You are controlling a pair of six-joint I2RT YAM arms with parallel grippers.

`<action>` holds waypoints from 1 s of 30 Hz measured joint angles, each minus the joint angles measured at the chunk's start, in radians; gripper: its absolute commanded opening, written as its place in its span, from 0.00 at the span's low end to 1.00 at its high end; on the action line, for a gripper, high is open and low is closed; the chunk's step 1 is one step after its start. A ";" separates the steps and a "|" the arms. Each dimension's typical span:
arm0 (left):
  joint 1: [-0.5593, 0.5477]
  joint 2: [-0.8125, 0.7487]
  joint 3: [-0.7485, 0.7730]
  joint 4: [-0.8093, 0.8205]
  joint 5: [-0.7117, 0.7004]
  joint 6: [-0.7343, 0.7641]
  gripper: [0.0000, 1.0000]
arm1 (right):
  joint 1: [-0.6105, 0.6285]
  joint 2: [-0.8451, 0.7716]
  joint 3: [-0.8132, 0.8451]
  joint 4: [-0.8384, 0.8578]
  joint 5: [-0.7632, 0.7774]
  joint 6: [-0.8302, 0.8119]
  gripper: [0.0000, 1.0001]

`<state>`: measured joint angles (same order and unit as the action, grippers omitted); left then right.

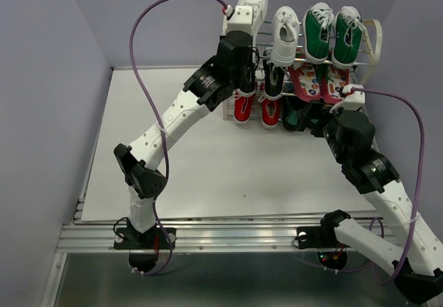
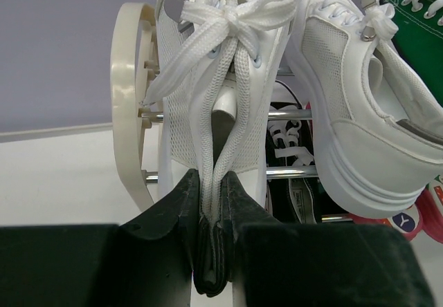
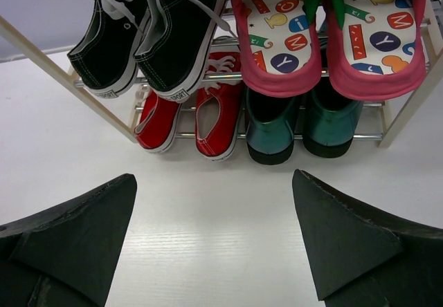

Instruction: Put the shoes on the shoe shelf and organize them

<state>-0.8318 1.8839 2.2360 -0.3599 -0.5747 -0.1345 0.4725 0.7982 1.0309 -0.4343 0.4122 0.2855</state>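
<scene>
My left tool [image 2: 213, 182] is clamped shut on the near end of a white sneaker [image 2: 208, 79] at the left end of the shelf's [image 2: 128, 92] top tier. Its laces hang down to the black fingers [image 2: 181, 203]. I cannot tell which part of the shoe is pinched, or whether it rests on the rods. The second white sneaker [image 2: 360, 134] sits just beside it on the same tier, with the green sneakers [image 1: 332, 34] filling the rest of that row.

One tier down on the shelf, the black sneakers [image 3: 145, 30] lie beside the pink flip-flops [image 3: 332, 30]. On the bottom tier the red sneakers [image 3: 190, 117] sit next to a pair of teal shoes [image 3: 301, 120].

My right tool [image 3: 213, 182] is held well above the bench [image 1: 208, 169] in front of the shelf, its fingers spread wide and holding nothing.
</scene>
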 measured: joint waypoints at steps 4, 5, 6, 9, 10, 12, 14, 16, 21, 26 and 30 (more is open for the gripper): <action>0.014 0.013 0.000 0.000 0.015 -0.014 0.00 | 0.000 0.013 0.000 0.000 0.000 0.000 1.00; 0.015 0.014 0.000 0.001 0.020 -0.016 0.00 | 0.000 0.016 -0.001 0.000 0.000 0.000 1.00; 0.016 0.016 0.000 0.001 0.023 -0.017 0.00 | 0.000 0.016 -0.001 0.000 0.000 0.000 1.00; 0.018 0.019 0.000 0.004 0.037 -0.021 0.00 | 0.000 0.016 -0.001 0.000 0.000 0.000 1.00; 0.018 0.019 0.000 0.006 0.042 -0.022 0.00 | 0.000 0.016 -0.002 0.000 0.000 0.000 1.00; 0.018 0.020 0.003 0.009 0.050 -0.023 0.00 | 0.000 0.019 -0.002 0.000 0.000 0.000 1.00; 0.018 0.027 0.013 0.013 0.053 -0.024 0.00 | 0.000 0.024 -0.002 0.000 0.000 0.000 1.00; 0.021 0.034 0.019 0.024 0.061 -0.024 0.00 | 0.000 0.027 -0.003 0.000 0.000 0.000 1.00; 0.025 0.055 0.041 0.027 0.075 -0.024 0.00 | 0.000 0.028 -0.013 0.000 0.000 0.000 1.00; 0.034 0.071 0.055 0.028 0.089 -0.024 0.01 | 0.000 0.029 -0.014 0.000 0.000 0.000 1.00; 0.037 0.071 0.056 0.030 0.093 -0.026 0.13 | 0.000 0.033 -0.014 0.000 0.000 0.000 1.00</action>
<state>-0.7952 1.9553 2.2917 -0.3298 -0.4820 -0.1600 0.4725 0.8314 1.0172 -0.4347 0.4118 0.2859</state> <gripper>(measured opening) 0.230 0.995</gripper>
